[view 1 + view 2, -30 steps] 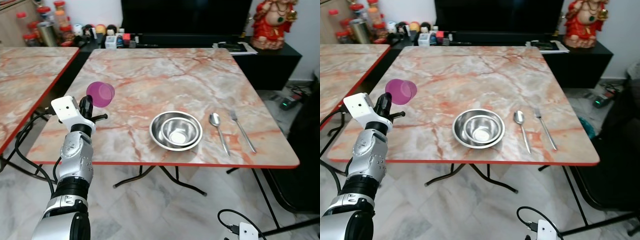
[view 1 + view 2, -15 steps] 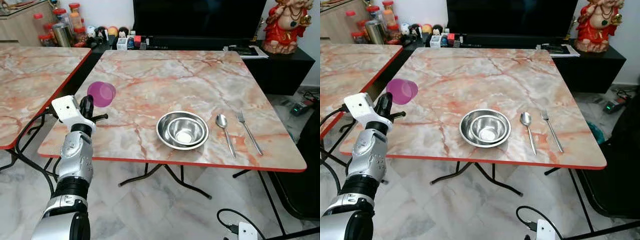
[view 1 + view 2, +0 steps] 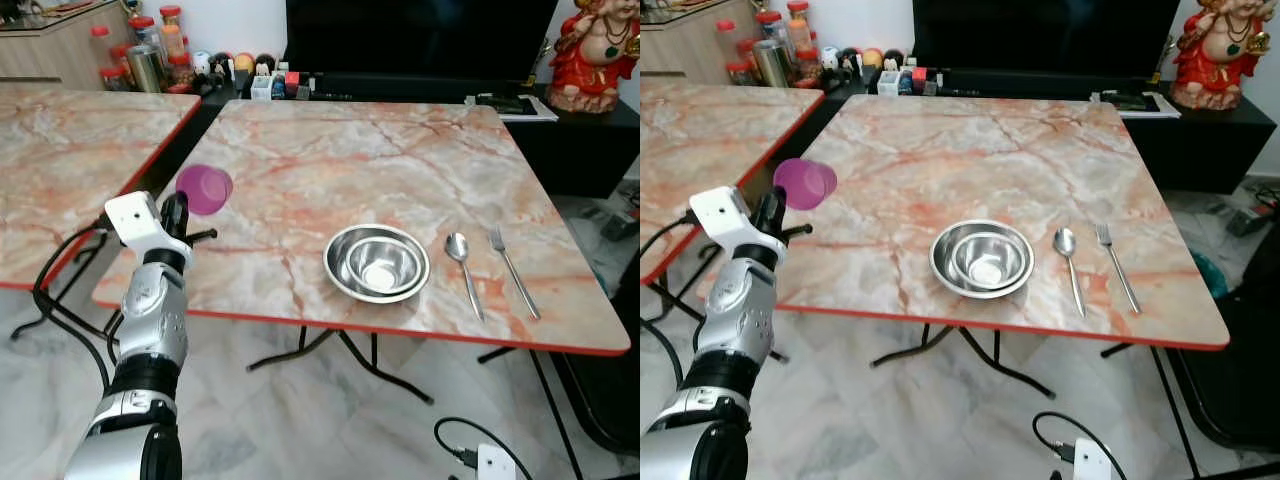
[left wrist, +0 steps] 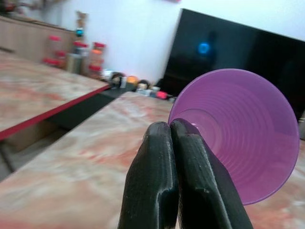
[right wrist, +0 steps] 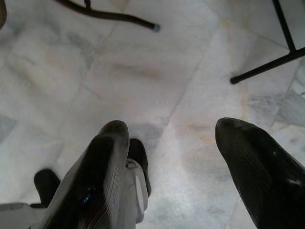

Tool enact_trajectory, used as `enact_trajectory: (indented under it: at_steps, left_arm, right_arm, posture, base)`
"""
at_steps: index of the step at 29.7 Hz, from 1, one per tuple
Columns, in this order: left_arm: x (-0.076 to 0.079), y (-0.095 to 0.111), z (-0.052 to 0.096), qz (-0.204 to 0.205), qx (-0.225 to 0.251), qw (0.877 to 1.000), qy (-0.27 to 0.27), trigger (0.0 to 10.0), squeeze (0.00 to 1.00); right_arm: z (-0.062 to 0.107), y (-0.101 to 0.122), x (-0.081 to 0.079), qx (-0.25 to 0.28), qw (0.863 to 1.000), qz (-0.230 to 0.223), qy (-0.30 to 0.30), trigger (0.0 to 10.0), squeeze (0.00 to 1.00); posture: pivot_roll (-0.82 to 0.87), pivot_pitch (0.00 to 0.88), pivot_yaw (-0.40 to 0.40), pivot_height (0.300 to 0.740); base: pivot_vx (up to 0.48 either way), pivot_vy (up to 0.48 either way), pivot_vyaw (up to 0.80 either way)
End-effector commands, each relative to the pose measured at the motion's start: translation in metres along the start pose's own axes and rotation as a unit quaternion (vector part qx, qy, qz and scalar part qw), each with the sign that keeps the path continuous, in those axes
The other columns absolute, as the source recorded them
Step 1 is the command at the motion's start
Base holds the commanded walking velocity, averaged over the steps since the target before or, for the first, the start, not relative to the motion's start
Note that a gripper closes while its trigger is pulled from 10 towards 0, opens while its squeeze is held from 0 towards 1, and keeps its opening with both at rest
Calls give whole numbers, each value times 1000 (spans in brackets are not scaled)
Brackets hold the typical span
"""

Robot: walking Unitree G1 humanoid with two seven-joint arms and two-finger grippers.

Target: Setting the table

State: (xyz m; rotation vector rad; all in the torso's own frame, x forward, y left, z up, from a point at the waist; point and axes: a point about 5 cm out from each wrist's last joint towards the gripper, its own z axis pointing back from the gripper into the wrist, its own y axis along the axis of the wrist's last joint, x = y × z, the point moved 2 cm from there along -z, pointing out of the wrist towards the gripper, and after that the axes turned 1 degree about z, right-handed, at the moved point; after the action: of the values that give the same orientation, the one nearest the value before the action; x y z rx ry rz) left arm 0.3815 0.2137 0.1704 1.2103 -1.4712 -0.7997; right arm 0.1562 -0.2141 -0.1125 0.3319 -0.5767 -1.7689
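The left gripper pinched the purple cup by its rim above the table edge. The right gripper hung over the floor, fingers spread.

Dark television behind the table; red figurine beside it; jars and small bottles along the low cabinet.
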Motion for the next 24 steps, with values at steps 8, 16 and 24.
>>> enact_trajectory:
  at_steps: [8, 16, 24]
  left_arm:
    - [7, 2, -1, -5, 5, 1000, -14, 10000, 0]
    - [9, 2, -2, -7, 3, 1000, -18, 10000, 0]
    - [10, 2, -2, -5, 2, 1000, -19, 10000, 0]
  right_arm:
    - [0, 3, 4, 3, 1000, 14, -9, 10000, 0]
    - [-1, 4, 2, 4, 1000, 15, -10, 10000, 0]
    - [-1, 3, 0, 3, 1000, 13, -9, 10000, 0]
  posture:
    - [10, 0, 10, 740]
    - [13, 0, 14, 740]
    - [14, 0, 13, 740]
  base:
    - [270, 0, 0]
    - [271, 0, 0]
    - [275, 0, 0]
